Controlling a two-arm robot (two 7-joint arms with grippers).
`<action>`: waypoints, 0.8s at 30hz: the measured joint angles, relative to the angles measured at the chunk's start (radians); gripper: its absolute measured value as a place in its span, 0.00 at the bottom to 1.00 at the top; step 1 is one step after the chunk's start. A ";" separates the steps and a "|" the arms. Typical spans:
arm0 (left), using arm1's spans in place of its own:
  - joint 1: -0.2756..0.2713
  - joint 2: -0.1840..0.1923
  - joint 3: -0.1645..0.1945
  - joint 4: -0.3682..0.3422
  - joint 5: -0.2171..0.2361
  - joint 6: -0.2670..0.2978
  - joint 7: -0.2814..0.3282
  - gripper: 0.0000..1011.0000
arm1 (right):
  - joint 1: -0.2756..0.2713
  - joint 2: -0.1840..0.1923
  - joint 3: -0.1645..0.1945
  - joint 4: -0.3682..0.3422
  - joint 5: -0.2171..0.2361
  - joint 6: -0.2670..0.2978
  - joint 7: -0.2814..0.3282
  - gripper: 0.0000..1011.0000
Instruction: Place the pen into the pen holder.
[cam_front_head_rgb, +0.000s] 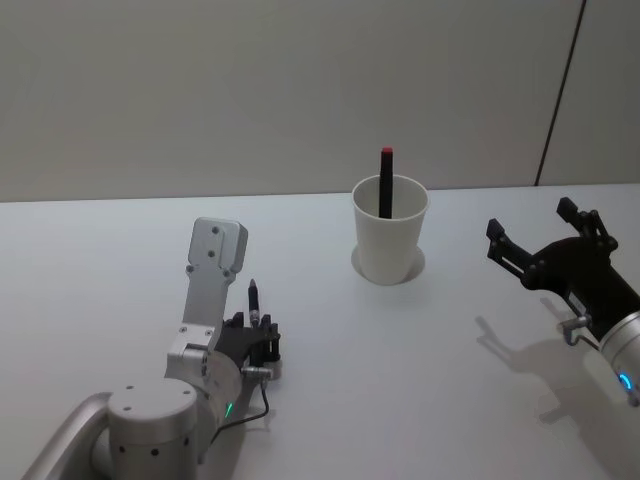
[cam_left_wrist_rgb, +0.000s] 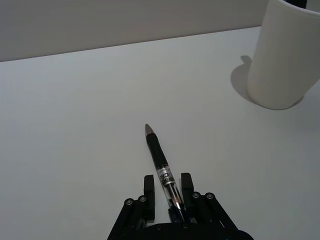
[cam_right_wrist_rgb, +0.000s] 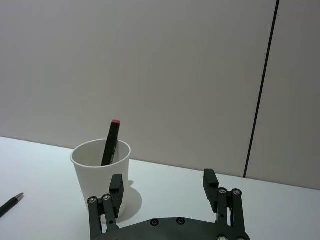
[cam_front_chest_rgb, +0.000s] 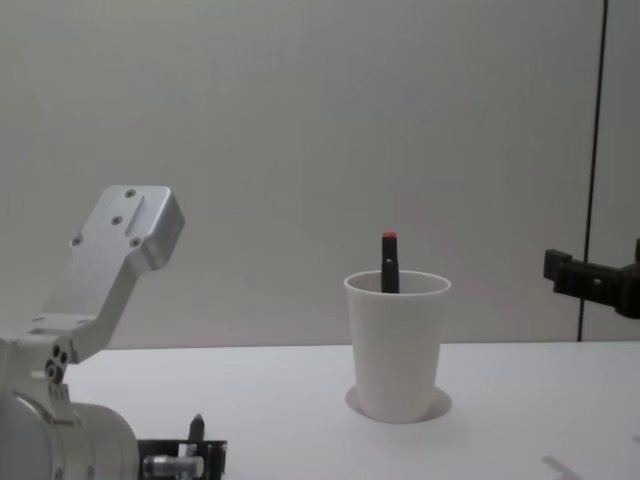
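At the table's (cam_front_head_rgb: 120, 260) near edge, toward its left corner, the left gripper (cam_front_head_rgb: 262, 342) sits low. Its fingers are parted just wider than the barrel they straddle. In the left wrist view I see a slim gap beside the pen (cam_left_wrist_rgb: 159, 157) on at least one side, so I read the grip as loose rather than pinching. The pen has a black grip, a silver tip and a clear rear barrel. Its rear end lies between the fingers and its tip points toward the table's far edge. I cannot tell whether it rests on the table or is lifted off it. Toward the far edge, about midway along it, stands the pen holder (cam_front_head_rgb: 390, 235), a white paper cup, upright, well apart from the pen and to its right. Inside leans a black marker (cam_front_head_rgb: 386, 185) with a red end, rising above the rim. Over the table's right edge the right gripper (cam_front_head_rgb: 532, 222) hangs above the surface, fingers spread wide, facing the pen holder.
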 joint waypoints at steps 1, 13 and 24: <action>0.000 0.000 0.000 -0.001 0.003 0.000 -0.002 0.32 | 0.000 0.000 0.000 0.000 0.000 0.000 0.000 0.99; 0.007 0.003 -0.008 -0.008 0.023 0.008 -0.019 0.24 | 0.000 0.000 0.000 0.000 0.000 0.000 0.000 0.99; 0.010 0.001 -0.018 -0.010 0.034 0.012 -0.024 0.18 | 0.000 0.000 0.000 0.000 0.000 0.000 0.000 0.99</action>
